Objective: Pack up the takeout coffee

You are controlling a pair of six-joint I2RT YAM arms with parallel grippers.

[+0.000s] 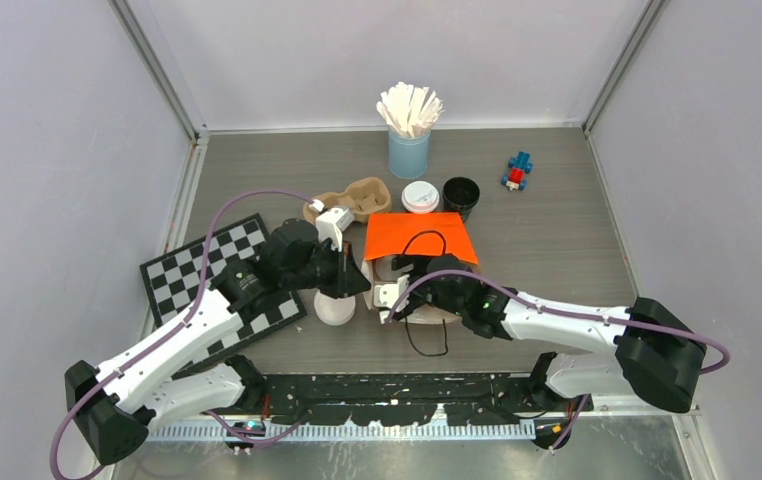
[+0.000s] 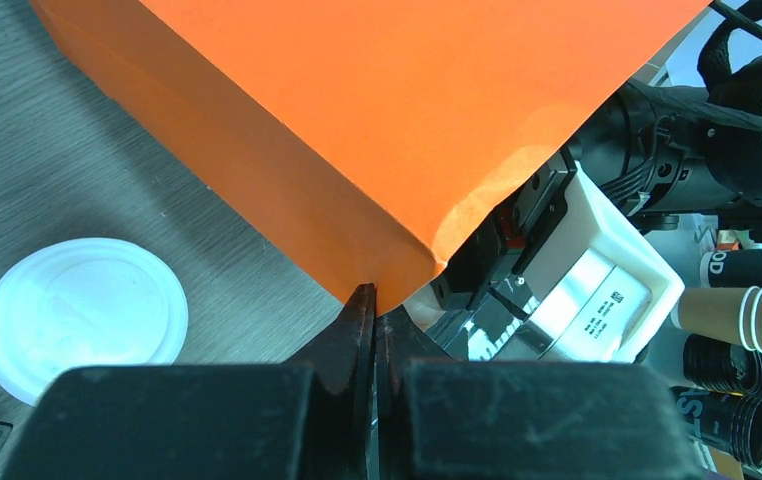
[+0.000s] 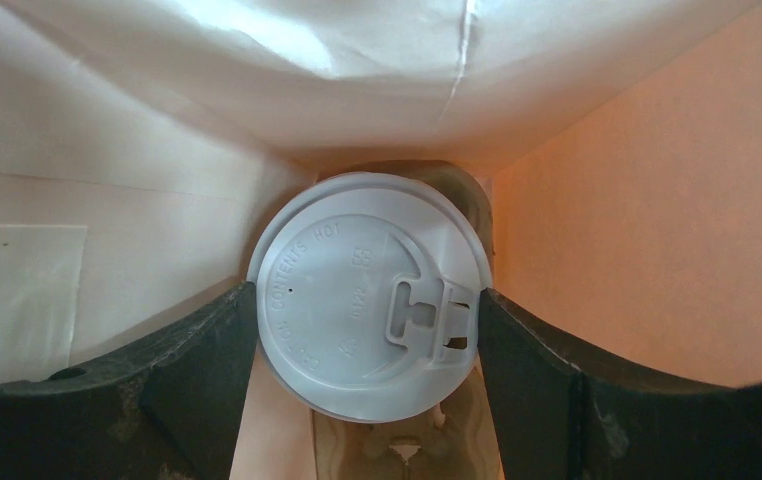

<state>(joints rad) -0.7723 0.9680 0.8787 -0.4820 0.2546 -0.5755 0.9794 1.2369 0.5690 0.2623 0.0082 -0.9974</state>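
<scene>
The orange paper bag (image 1: 419, 236) stands on the table (image 1: 557, 250), its mouth facing up. The left claw (image 2: 375, 312) is closed, pinching the bag's near corner edge. The right claw (image 3: 367, 335) reaches inside the bag and grips a lidded coffee cup (image 3: 357, 290), with one finger (image 3: 197, 350) against each side of its white sip lid. The cup sits between the bag's white inner wall and its orange-tinted side.

Just left of the bag's mouth, a loose white lid (image 2: 82, 315) lies flat on the table. Behind the bag stand a second lidded cup (image 1: 420, 196) and, just beside it, an open black cup (image 1: 461, 193). A cardboard cup carrier (image 1: 355, 198) lies to their left, and the light-blue cup of stirrers (image 1: 409, 150) stands farther back. A checkerboard (image 1: 182, 275) lies under the left arm, and a small blue and red toy (image 1: 518, 172) sits at the far right.
</scene>
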